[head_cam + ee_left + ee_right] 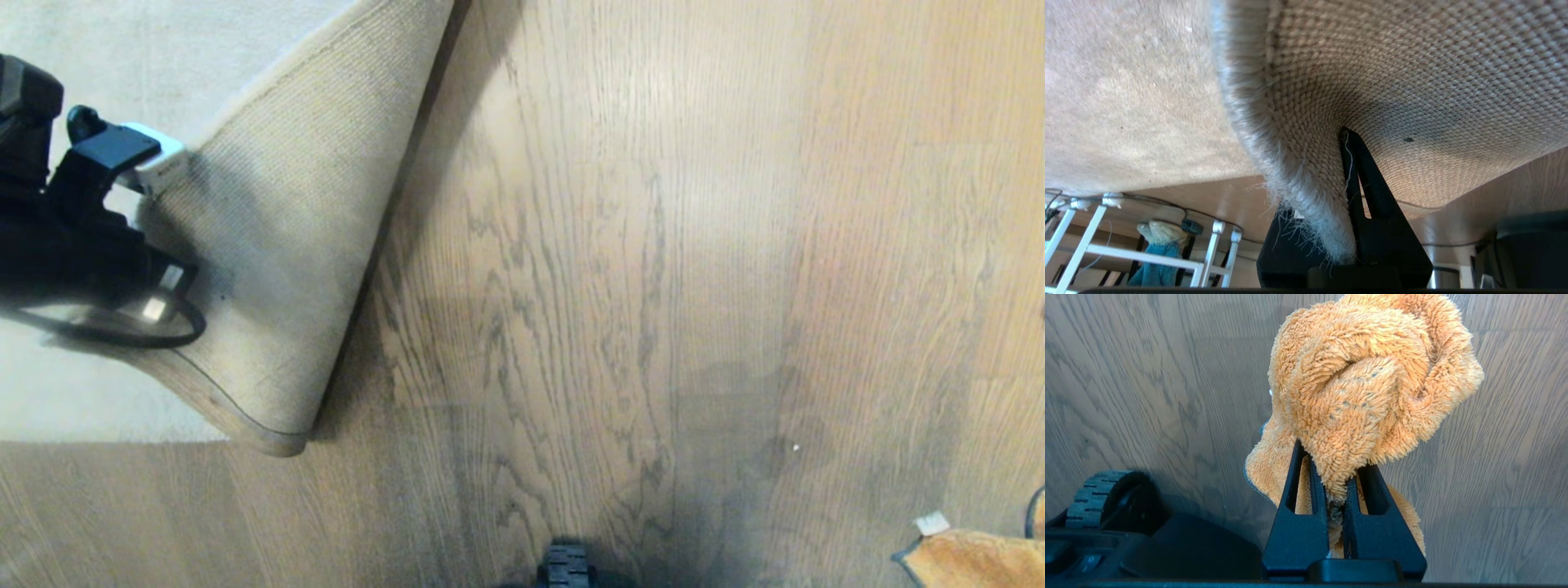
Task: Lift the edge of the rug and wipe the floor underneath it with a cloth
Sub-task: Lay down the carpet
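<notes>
Lifting looks done: left gripper (1345,228) pinches the rug edge (1274,163), folded back with its backing up. Beside it lies bare floor (612,286). Right gripper (1336,498) clamps the cloth (1367,388) above the planks; wiping seems left.

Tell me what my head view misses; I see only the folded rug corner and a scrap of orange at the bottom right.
Observer: The left gripper is clamped on the rug edge, woven backing showing.
Operator: Report the right arm.
Observer: The right gripper is shut on the cloth.
Operator: Say where the cloth hangs.
Observer: It is bunched above the floor; whether it touches I cannot tell.
</notes>
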You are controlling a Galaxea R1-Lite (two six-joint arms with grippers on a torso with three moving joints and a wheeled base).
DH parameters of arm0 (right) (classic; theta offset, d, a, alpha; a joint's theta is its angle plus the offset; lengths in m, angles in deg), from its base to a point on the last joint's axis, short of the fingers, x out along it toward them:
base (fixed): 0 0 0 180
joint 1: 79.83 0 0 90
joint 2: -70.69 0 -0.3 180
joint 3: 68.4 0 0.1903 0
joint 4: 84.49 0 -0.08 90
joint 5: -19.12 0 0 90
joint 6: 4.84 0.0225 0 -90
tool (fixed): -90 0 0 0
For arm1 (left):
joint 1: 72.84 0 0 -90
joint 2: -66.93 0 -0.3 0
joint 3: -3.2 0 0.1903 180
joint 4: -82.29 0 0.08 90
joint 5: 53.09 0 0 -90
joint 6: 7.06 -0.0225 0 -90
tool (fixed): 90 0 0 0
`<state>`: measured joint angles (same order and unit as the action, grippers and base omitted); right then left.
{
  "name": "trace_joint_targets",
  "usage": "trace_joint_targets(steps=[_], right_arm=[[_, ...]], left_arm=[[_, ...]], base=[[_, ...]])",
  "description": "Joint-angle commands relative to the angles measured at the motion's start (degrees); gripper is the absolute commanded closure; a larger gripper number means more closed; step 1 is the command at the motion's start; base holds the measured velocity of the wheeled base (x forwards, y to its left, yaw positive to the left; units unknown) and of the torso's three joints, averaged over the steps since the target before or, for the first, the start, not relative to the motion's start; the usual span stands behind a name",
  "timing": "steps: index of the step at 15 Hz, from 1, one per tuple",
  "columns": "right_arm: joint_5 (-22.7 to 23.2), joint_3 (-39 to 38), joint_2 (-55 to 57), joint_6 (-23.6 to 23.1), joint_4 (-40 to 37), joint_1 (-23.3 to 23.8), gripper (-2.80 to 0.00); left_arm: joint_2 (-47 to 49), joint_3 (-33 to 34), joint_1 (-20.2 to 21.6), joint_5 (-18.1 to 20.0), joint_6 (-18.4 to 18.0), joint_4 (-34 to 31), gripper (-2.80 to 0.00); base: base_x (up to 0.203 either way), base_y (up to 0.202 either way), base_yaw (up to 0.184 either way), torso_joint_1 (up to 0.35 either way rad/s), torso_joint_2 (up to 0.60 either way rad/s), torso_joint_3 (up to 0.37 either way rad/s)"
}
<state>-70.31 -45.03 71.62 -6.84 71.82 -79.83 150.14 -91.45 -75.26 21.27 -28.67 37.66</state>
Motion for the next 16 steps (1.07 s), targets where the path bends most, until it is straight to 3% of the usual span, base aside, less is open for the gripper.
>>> trace_joint_targets(steps=[1, 13, 16], right_arm=[[0.0, 0.0, -0.9, 0.0, 0.1, 0.0, 0.00], [0.0, 0.0, -0.9, 0.0, 0.1, 0.0, 0.00], [0.0, 0.0, -0.9, 0.0, 0.1, 0.0, 0.00]], left_arm=[[-0.5, -0.3, -0.8, 0.0, -0.2, 0.5, 0.00], [-3.7, 0.7, -5.5, -0.2, 4.0, 0.5, 0.00], [-3.7, 0.5, -7.6, -0.4, 7.9, 0.5, 0.00]], base=[[0.000, 0.000, 0.000, 0.000, 0.00, 0.000], [0.000, 0.000, 0.000, 0.000, 0.00, 0.000], [0.000, 0.000, 0.000, 0.000, 0.00, 0.000]])
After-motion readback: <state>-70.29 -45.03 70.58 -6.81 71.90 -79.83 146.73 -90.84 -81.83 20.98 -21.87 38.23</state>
